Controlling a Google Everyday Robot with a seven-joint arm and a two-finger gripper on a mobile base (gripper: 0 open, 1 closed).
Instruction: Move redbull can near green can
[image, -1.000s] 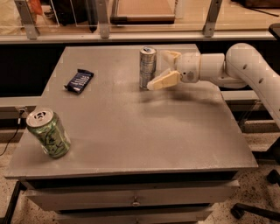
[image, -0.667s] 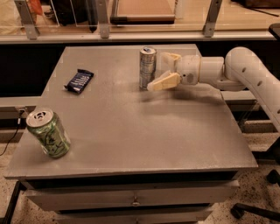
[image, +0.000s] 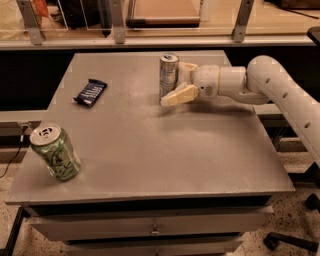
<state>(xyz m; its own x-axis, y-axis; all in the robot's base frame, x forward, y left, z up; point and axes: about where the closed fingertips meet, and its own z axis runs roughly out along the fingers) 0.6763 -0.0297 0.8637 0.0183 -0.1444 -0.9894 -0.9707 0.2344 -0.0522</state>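
Note:
The redbull can (image: 168, 73), slim, silver and blue, stands upright at the far middle of the grey table (image: 150, 150). My gripper (image: 174, 84) reaches in from the right at the can's height. Its near finger (image: 178, 95) lies in front of the can's base and the far finger (image: 189, 67) shows just behind and to the right of the can. The jaws stand open on either side of the can. The green can (image: 55, 152), stout with dark scribbles, stands slightly tilted near the table's front left corner, far from the redbull can.
A dark blue snack bar wrapper (image: 90, 92) lies at the far left of the table. A railing with metal posts (image: 118, 22) runs behind the table. The white arm (image: 280, 90) crosses the right side. Drawers (image: 150, 227) sit under the front edge.
The gripper has edged slightly left, so its fingers reach a little further along the redbull can. Both cans stand where they were.

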